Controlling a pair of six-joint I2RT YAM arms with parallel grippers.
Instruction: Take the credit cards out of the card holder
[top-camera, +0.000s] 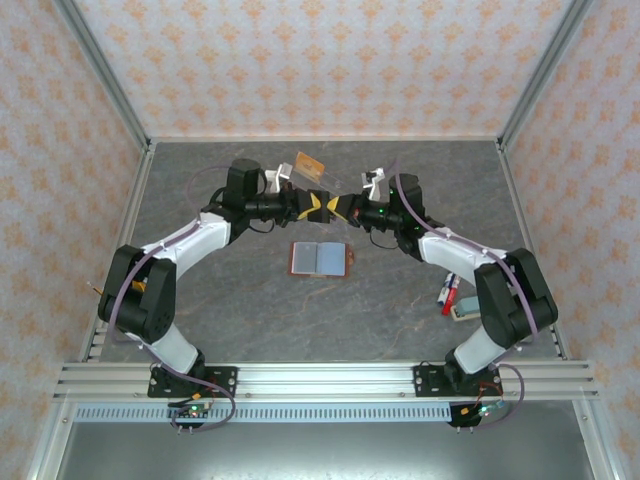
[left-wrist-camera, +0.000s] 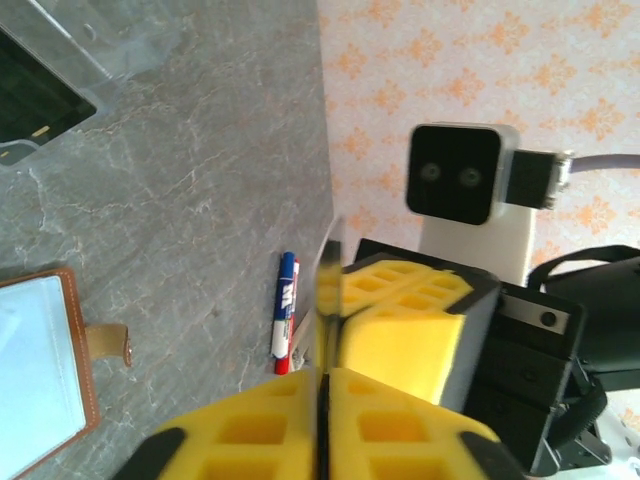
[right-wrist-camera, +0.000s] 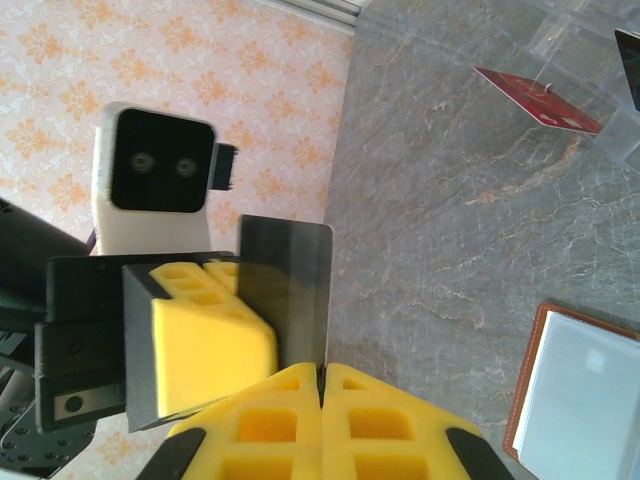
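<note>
Black thin rectangular credit card (right-wrist-camera: 290, 285) is hanging in mid-air over the grey marbled desk (top-camera: 250, 300), btwn the two arms, w/ both pincers gripping it at once. Right pincer (right-wrist-camera: 322, 385) is pressing its yellow foam pads together on the card's lower edge, w/ the rest of the card sticking up out of the seam. Left pincer (left-wrist-camera: 322, 390) is squeezing down on the same card from the opposite side. In the left wrist view the card is showing edge-on as a thin dark line running up btwn the pads. The two pincers are sitting tip to tip, nearly touching.

Small brown folding card holder (top-camera: 320, 259) is lying open & flat on the desk, just nearer the arm bases than the meeting pincers and apart from them. It's showing a grey panel on the left & a light blue-grey one on the right, w/ a brown strap tab poking out on the right side.

Red credit card w/ pale print (right-wrist-camera: 540, 100) is resting tilted toward the far part of the desk by a clear plastic tray (left-wrist-camera: 75, 58); can't tell exactly how it's propped.

Red & blue marker pens (top-camera: 447, 290) are lying on the desk's right side, near the right arm.
</note>
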